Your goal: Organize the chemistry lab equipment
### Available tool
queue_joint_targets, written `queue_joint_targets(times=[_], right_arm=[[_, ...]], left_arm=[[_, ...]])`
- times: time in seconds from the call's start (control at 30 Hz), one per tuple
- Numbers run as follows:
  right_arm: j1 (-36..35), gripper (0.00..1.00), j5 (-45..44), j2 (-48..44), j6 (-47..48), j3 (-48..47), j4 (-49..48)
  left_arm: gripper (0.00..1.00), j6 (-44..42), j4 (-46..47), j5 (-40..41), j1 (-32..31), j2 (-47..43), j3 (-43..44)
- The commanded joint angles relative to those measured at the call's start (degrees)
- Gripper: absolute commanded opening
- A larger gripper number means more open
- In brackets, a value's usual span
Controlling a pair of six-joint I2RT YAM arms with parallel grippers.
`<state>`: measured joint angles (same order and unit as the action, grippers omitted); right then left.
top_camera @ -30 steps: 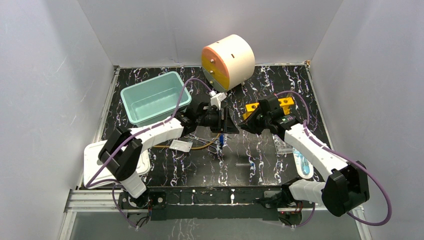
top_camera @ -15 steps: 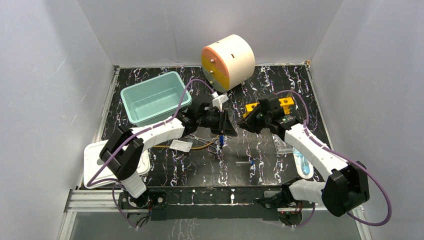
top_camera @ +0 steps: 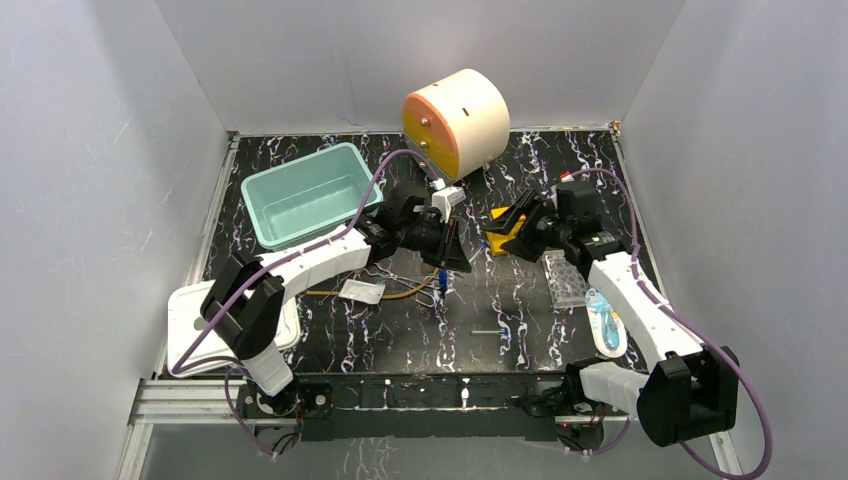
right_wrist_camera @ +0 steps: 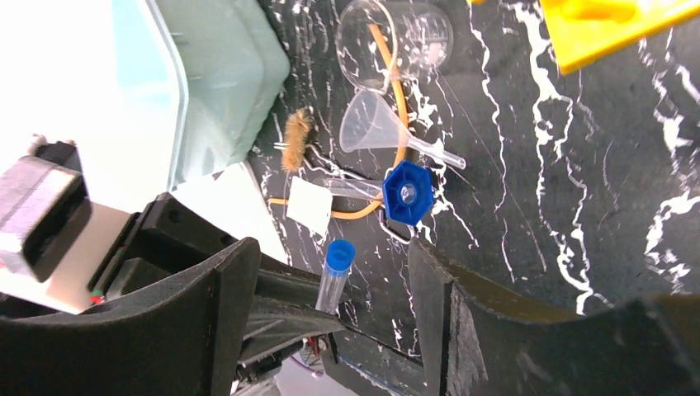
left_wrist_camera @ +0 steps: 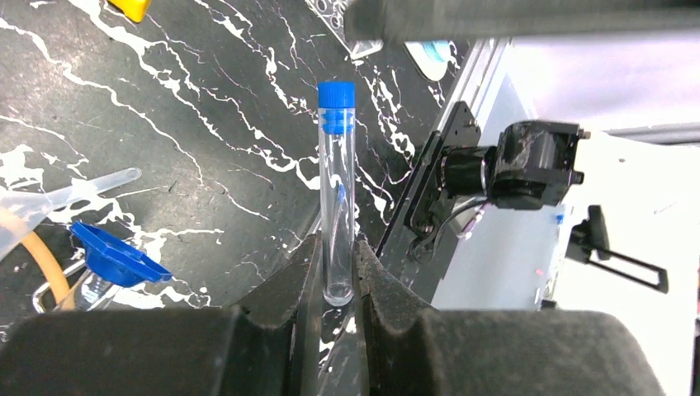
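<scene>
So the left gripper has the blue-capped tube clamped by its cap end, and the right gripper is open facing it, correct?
Not quite. The left gripper clamps the blue-capped tube by its rounded bottom end; the blue cap sticks out free, as the left wrist view shows. The rest holds: the right gripper is open, facing it.
</scene>
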<state>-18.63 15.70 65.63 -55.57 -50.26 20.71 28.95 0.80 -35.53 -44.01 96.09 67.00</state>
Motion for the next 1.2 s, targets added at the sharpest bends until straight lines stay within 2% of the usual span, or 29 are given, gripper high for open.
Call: queue_joint_targets(times=[0.0, 0.1, 0.23, 0.37, 0.43, 0.6, 0.73, 0.83, 1.03, 1.17], right_arm=[[5.65, 0.76, 17.32, -0.77, 10.44, -1.84, -2.96], [5.77, 0.78, 24.39, 1.08, 12.71, -4.73, -1.84], [5.79, 0.8, 25.41, 1.16, 12.08, -4.67, -0.53], [5.76, 0.79, 28.69, 0.2, 7.8, -1.52, -5.02], [5.73, 0.76, 30.32, 0.29, 7.48, -0.89, -5.61], [6.06, 0.53, 32.82, 1.49, 9.11, -0.08, -3.78], [6.15, 0.46, 34.91, 2.31, 7.62, 0.36, -5.77], [6.15, 0.45, 34.88, 2.43, 7.29, -0.01, -6.0], [6.15, 0.49, 35.23, 3.78, 5.73, 0.55, -8.18], [6.16, 0.46, 36.45, 4.24, 5.56, 0.3, -8.26]], left_arm=[[0.0, -9.53, -7.15, -3.92, -0.12, -3.9, 3.61], [0.0, -11.78, -8.98, -5.93, -0.16, -4.35, 4.58], [0.0, -13.0, -9.03, -8.19, 0.2, -5.34, 5.56], [0.0, -13.21, -7.98, -10.41, 0.97, -6.06, 5.71], [0.0, -13.48, -8.03, -11.13, 1.32, -6.18, 5.92], [0.0, -14.31, -8.27, -9.5, 2.39, -6.44, 5.62], [0.0, -14.17, -7.59, -10.84, 2.83, -6.28, 6.23], [0.0, -14.43, -7.82, -11.97, 2.96, -6.31, 6.47], [0.0, -14.96, -8.24, -15.03, 3.08, -6.66, 6.37], [0.0, -15.31, -8.98, -16.98, 3.05, -6.47, 6.97]])
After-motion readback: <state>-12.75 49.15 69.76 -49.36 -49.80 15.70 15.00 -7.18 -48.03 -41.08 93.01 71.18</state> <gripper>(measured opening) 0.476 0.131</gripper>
